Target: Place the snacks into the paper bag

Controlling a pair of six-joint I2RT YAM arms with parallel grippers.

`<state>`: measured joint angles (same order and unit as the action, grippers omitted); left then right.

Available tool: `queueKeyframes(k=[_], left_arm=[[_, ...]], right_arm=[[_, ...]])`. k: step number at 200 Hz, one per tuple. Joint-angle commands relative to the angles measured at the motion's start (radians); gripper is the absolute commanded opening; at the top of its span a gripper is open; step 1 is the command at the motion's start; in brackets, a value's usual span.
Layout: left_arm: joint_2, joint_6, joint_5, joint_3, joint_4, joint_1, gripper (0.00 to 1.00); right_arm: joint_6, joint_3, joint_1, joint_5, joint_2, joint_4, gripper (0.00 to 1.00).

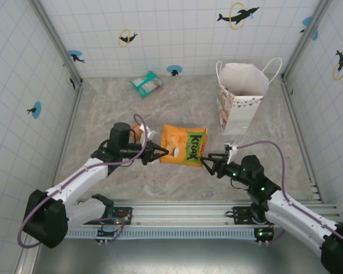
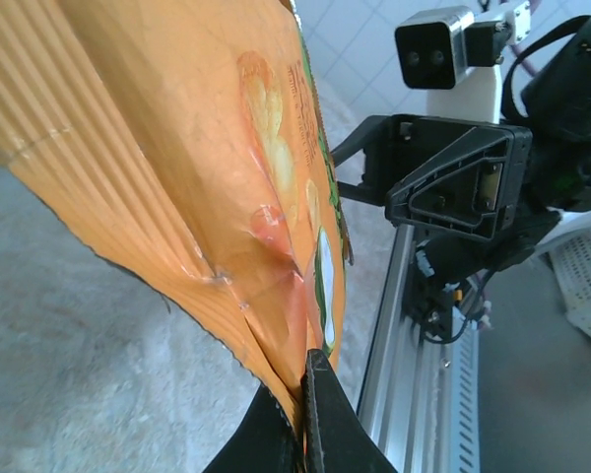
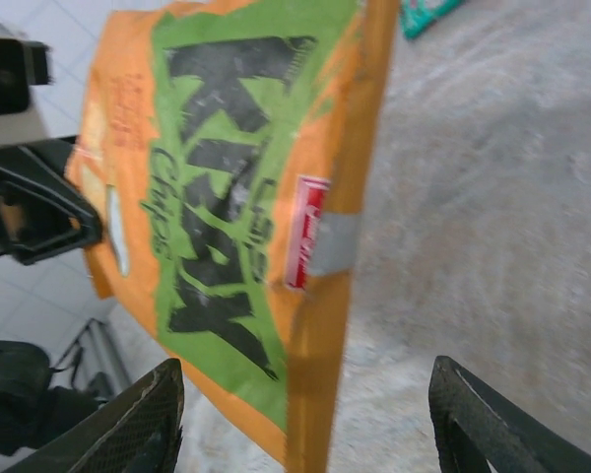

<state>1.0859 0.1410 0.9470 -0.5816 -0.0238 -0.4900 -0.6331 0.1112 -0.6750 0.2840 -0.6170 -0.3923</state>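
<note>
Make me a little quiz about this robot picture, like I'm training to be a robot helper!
1. True or false: the left hand is pinching the orange packet.
2. Where is the teal packet? A) inside the bag B) lying on the table C) in the right hand
3. Fill in the blank: the right hand's jaws are ____.
Key: 1 true; 2 B; 3 open.

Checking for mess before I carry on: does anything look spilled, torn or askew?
Nothing spilled. The large orange packet, pinched by the left gripper, has a grey tape-like patch on its opposite edge, possibly a repair. The paper bag stands upright.
</note>
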Motion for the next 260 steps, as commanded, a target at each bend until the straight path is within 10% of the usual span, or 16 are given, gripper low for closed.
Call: queueKeyframes(k=[1, 59, 141, 195, 260], left_arm=[[0.016, 0.027, 0.091, 0.012, -0.093, -0.024, 0.00], [0.045, 0.020, 0.131, -0.004, -0.108, -0.048, 0.00], [0.075, -0.012, -0.066, -0.040, -0.022, -0.050, 0.00], [0.107, 0.043, -0.156, -0.067, 0.005, -0.050, 0.65], [0.084, 0.115, -0.394, -0.123, 0.061, -0.049, 0.98]], right_arm=[[-0.027, -0.007, 0.028, 0.152, -0.009, -0.161, 0.67], [-0.069, 0.037, 0.107, 0.329, -0.077, -0.252, 0.61], [-0.088, 0.054, 0.120, 0.349, -0.081, -0.239, 0.12], [-0.081, 0.150, 0.140, 0.226, -0.066, -0.063, 0.00], [-0.033, 0.347, 0.202, 0.039, -0.038, 0.208, 0.00]])
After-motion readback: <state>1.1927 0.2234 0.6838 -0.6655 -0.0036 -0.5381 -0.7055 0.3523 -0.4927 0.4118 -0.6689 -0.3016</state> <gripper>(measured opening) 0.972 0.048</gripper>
